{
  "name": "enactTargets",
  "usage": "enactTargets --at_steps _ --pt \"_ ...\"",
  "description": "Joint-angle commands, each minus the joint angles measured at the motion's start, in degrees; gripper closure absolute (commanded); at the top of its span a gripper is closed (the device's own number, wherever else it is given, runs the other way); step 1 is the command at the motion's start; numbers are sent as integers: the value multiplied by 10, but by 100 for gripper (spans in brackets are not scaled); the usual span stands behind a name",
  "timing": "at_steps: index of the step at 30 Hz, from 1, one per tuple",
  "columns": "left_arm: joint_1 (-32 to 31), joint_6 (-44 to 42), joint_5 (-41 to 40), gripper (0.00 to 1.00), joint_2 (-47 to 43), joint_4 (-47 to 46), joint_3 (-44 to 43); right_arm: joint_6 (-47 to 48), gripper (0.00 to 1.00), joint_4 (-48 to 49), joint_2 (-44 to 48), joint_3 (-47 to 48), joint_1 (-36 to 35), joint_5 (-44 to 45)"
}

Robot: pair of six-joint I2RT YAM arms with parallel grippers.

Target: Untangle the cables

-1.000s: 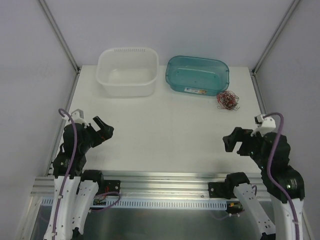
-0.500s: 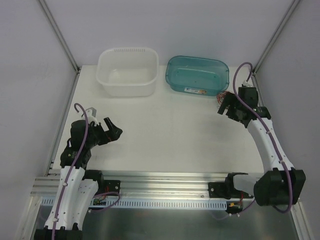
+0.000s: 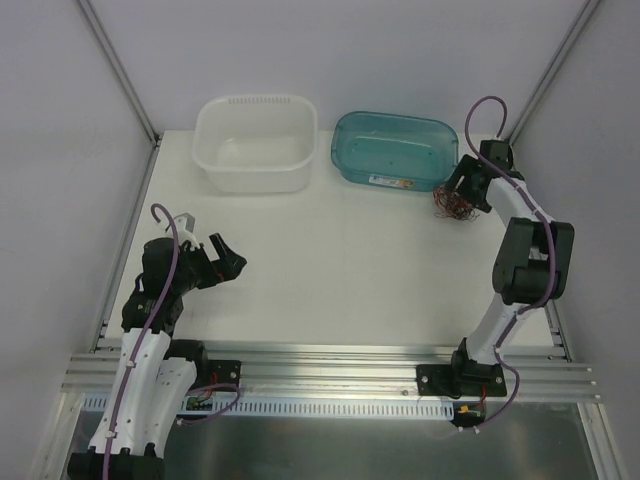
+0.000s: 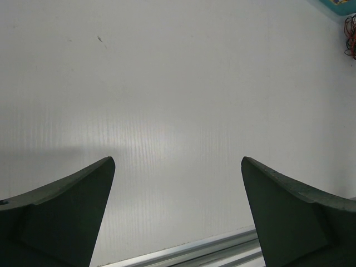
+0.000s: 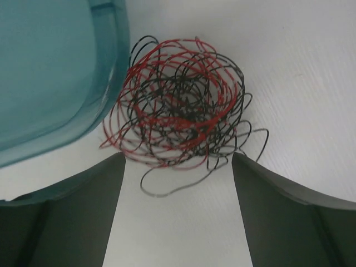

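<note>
Cables [image 5: 181, 103]: lay in a tangled red-and-black ball on counter [image 3: 330, 270], teal tub [image 5: 50, 72] at 9 o'clock, perhaps touching.
Right claw [image 5: 178, 161]: gaped wide near tangle, gripped nothing.
Left claw [image 4: 177, 167]: spread wide, empty, well apart.

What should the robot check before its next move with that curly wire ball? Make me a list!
1. Right pincer open: ok, jaws wide apart.
2. Cables lined up with it: ok, the ball sits centred just ahead of its fingers.
3. Cables free of the teal tub: cannot tell, red loops lie right beside its wall.
4. Left pincer ready to help: not ok, open but far away over bare table.
5. Cables untangled: not ok, one knotted ball.
</note>
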State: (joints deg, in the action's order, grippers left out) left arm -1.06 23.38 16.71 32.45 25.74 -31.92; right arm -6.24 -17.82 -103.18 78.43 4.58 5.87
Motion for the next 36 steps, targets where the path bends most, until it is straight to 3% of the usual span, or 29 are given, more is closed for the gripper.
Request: enactTargets --at_steps 1,7,13,14,16,18,23,28,33,36 --pt "2 -8 13 1 5 -17 2 -36 18 17 -70 33 21 -46" --pt "2 -7 14 1 15 -18 2 -54 21 38 -105 21 25 -103" --pt "2 -5 20 1 16 -18 3 -42 64 38 -79 -12 23 -139" --pt "2 -5 22 1 15 -18 3 -40 79 41 -70 -37 21 -147" --pt "2 -5 31 1 16 -18 4 -38 93 47 -35 -66 12 -176" --pt "2 -5 36 1 17 -19 3 -31 99 54 15 -119 -1 -188" --pt "2 -5 61 1 31 -19 2 -10 99 59 135 -227 -103 -190" --pt "2 -7 111 1 60 -21 0 39 99 22 217 -270 -273 -208" --pt "2 -11 161 1 87 -34 4 94 98 -23 213 -254 -420 -235" --pt "0 -9 200 1 102 -45 9 126 91 -55 174 -226 -465 -235"
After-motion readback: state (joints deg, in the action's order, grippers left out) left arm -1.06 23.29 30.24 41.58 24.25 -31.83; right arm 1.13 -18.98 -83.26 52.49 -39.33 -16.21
